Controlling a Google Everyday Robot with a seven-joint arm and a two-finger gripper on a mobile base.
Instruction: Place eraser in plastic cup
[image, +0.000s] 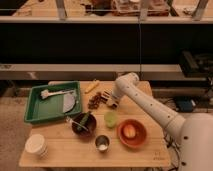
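Gripper (112, 102) sits low on the desk (70, 151), just behind the plastic cup (110, 119) and right at the eraser (106, 98). You can't tell from this view how wide it stands, or whether it has the block.

Left to right, all relative to the cup:
- Green tray (32, 107): far left and behind, clear of the route.
- Dark bowl (83, 125): just left, with a utensil sticking out. Mind it on the carry.
- Reddish-brown cluster (94, 102): behind-left and tight against the eraser. That's likely why the approach comes from the eraser's right side.
- Cup: upright, mouth open, just in front of the eraser, so you'd expect a short transfer.
- Orange bowl (131, 133): just right, close enough to crowd the drop.

Arm (152, 109): reaches in from the cup's front-right. The long link rises to a joint behind the cup, then the wrist folds down to the desk.
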